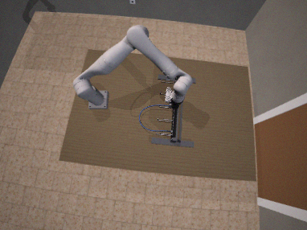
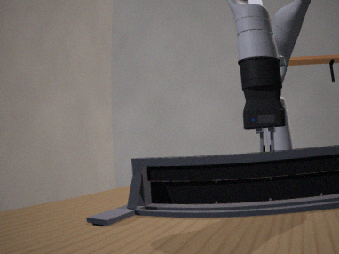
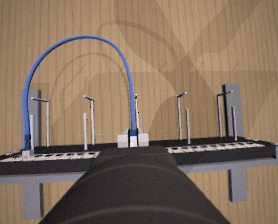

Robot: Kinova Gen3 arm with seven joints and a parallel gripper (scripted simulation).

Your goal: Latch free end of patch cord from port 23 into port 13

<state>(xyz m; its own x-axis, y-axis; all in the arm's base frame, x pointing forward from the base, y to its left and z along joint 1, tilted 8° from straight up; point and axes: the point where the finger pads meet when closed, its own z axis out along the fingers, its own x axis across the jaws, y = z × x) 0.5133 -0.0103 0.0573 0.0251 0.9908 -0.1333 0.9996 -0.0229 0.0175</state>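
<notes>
Cord (image 1: 140, 117) (image 3: 86, 37): smooth blue arch | rack (image 1: 179, 125) (image 2: 177, 162) (image 3: 200, 167): grey, angular | table: wood-grained

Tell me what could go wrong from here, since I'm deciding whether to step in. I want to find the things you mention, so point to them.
The gripper (image 2: 266, 150) (image 3: 133, 134) is shut on the cord's plug (image 3: 133, 134) at the panel, so pushing might tip the unfastened rack (image 1: 181, 120) (image 2: 177, 162) (image 3: 215, 161). The plug could stall short of latching; its seating is hidden.

No text, label, brand or number can be read. Small plates run along the rack (image 1: 179, 125) (image 2: 186, 162) (image 3: 200, 162) on both sides of the fingers (image 2: 271, 141), their markings too small and blurred to make out.
</notes>
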